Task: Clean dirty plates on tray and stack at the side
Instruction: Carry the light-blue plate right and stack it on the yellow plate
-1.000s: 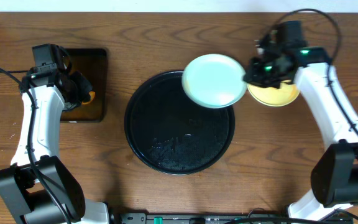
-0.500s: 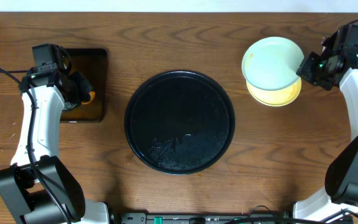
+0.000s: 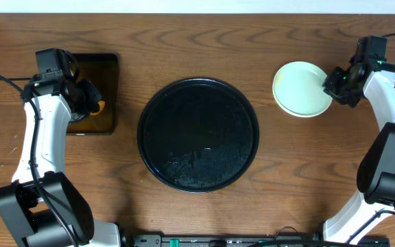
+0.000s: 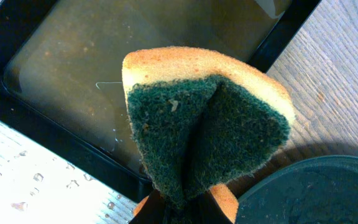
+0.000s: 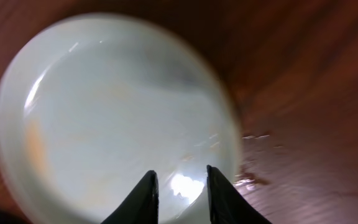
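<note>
While the left end effector (image 4: 179, 208) is clamped on a folded sponge (image 4: 210, 124), yellow-orange with a dark green scouring face, it hangs over the small rectangular tray (image 3: 105, 75), which lies near the left edge of the wooden surface (image 3: 184, 41) toward the far side and holds murky liquid. At the middle of the surface sits the large round black tray (image 3: 197, 123), its floor glistening with wet streaks. The plates (image 3: 299, 88) lie stacked toward the far right corner, well apart from the round tray. A pale one is on top, and a second rim peeks out along the near side. The right end effector (image 5: 179, 177) sits at the right rim of the stack, its fingers (image 5: 143, 199) a little apart. The wrist view is blurred, so contact with the rim cannot be judged.
</note>
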You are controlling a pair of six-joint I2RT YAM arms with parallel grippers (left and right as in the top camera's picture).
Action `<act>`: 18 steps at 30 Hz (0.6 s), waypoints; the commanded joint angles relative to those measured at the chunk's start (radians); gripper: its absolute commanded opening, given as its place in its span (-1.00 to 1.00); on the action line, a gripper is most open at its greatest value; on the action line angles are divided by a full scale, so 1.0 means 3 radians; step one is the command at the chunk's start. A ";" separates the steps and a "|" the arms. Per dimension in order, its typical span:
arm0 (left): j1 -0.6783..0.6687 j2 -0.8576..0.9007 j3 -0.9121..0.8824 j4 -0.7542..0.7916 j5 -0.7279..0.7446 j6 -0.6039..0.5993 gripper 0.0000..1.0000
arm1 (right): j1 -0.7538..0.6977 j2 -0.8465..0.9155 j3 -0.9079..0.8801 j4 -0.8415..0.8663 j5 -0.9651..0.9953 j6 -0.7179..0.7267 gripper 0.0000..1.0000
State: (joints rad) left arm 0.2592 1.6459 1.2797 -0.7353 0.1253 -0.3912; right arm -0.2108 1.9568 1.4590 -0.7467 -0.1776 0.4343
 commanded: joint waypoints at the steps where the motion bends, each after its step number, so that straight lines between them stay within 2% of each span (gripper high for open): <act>1: 0.0014 0.0008 -0.0001 0.0005 -0.0005 0.0045 -0.85 | 0.0020 -0.0065 0.0006 -0.0009 -0.0785 -0.0331 -0.46; 7: 0.0014 0.0008 -0.0001 0.0036 -0.0006 0.0060 -0.85 | 0.0203 -0.0252 0.0008 -0.0212 -0.1443 -0.0701 -0.36; 8: 0.0014 0.0008 -0.0005 0.0069 -0.0008 0.0090 -0.85 | 0.0281 -0.0313 0.0008 -0.0278 -0.1437 -0.0720 -0.22; 9: 0.0014 0.0008 -0.0019 0.0135 -0.0019 0.0139 -0.85 | 0.0357 -0.0369 0.0008 -0.0333 -0.1415 -0.0729 0.05; 11: 0.0014 0.0010 -0.0075 0.0305 -0.0132 0.0159 -0.85 | 0.0530 -0.0486 0.0008 -0.0404 -0.1417 -0.0744 0.84; 12: 0.0014 0.0019 -0.0116 0.0397 -0.0206 0.0158 -0.85 | 0.0642 -0.0552 0.0008 -0.0421 -0.1417 -0.0744 0.98; 18: 0.0014 0.0251 -0.0355 0.0951 -0.0261 0.0170 -0.85 | 0.1265 -0.0776 0.0008 -0.0427 -0.1414 -0.0727 0.99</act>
State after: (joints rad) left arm 0.2592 1.6661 1.2045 -0.4847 0.0753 -0.3611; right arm 0.1047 1.7512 1.4586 -0.8711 -0.5747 0.2337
